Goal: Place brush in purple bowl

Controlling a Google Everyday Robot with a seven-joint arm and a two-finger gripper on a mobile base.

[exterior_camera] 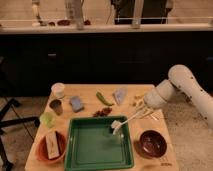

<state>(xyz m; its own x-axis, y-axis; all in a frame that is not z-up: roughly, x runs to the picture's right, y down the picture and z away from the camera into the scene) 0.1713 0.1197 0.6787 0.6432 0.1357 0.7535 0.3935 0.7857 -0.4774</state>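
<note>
The brush point(126, 121) is a slim white stick with a pale blocky head that hangs low over the right rear part of the green tray point(95, 152). My gripper point(142, 110) is shut on the handle's upper end, just right of the tray. The purple bowl point(152, 143) sits on the table's front right corner, below and slightly right of the gripper, and holds nothing. My white arm comes in from the right edge of the view.
An orange-red bowl point(42, 150) holding a pale block stands front left. Behind the tray are a white cup point(58, 90), a metal cup point(56, 106), a blue sponge point(76, 103), a green chili point(102, 98), a pale blue packet point(120, 95) and pale utensils point(151, 116).
</note>
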